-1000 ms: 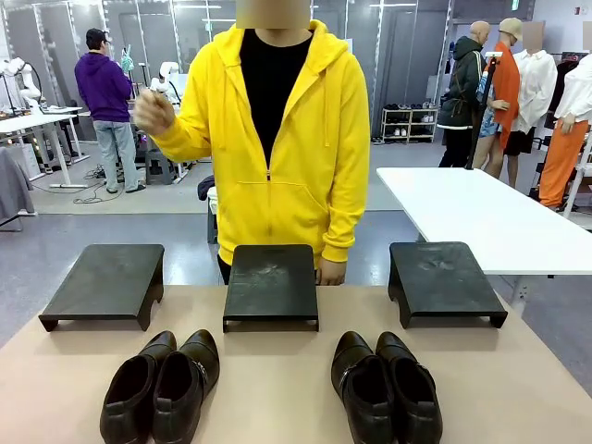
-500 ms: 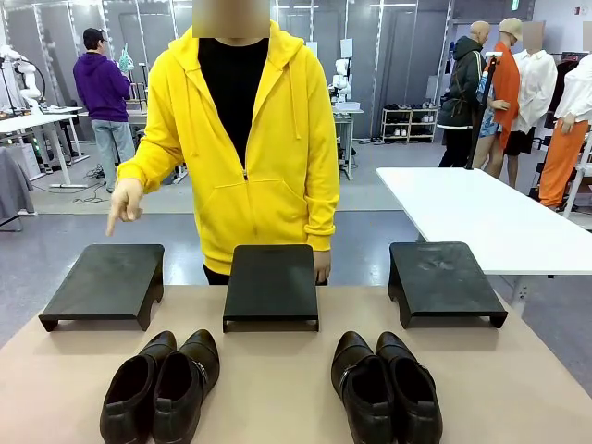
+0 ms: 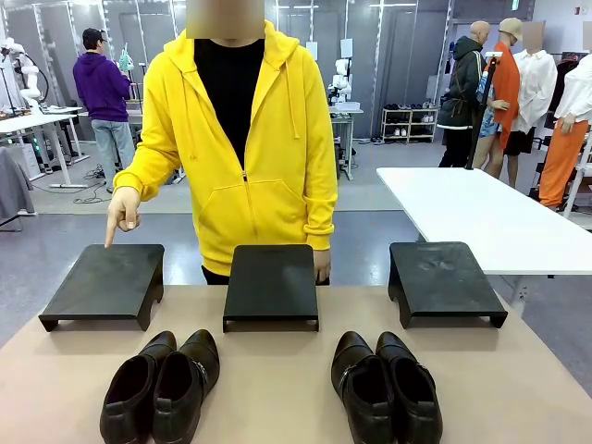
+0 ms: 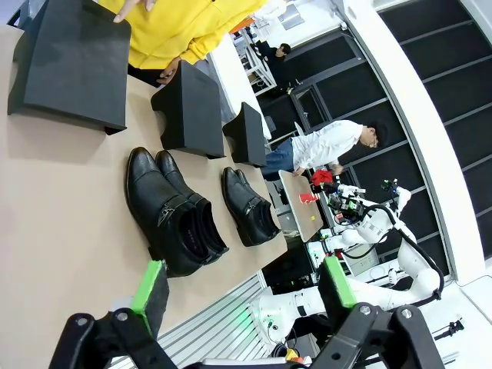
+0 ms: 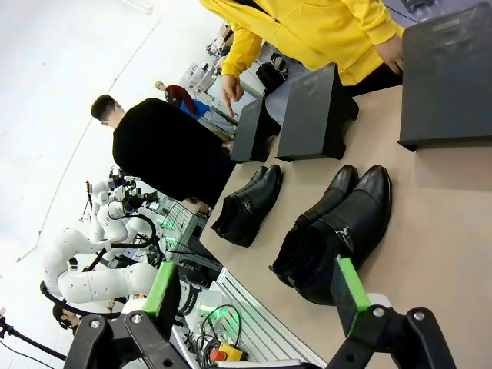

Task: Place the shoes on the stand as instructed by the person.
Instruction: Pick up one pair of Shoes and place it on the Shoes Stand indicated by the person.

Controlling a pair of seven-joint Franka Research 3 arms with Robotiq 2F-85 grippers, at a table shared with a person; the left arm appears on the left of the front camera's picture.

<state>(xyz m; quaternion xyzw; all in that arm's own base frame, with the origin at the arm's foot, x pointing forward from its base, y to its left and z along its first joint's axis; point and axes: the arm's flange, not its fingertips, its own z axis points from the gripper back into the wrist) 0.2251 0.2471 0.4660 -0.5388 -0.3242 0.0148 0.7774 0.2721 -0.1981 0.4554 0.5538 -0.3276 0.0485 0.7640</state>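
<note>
Shoes (image 3: 162, 388): both pairs on table (image 3: 277, 379) at 6 o'clock, none placed yet. Person's hand (image 3: 121, 211) pointing at 10 o'clock stand (image 3: 104, 280). Left gripper (image 4: 244, 284), right gripper (image 5: 257, 290) released, empty; all placing left.

Person's hand (image 3: 122, 209), finger down, above left stand (image 3: 104, 280) of 3; left shoe pair (image 3: 162, 387), right shoe pair (image 3: 387, 388) nearer

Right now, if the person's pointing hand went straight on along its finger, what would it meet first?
Probably the left stand, near its far edge; the hand points down at it, but depth is unclear.
</note>
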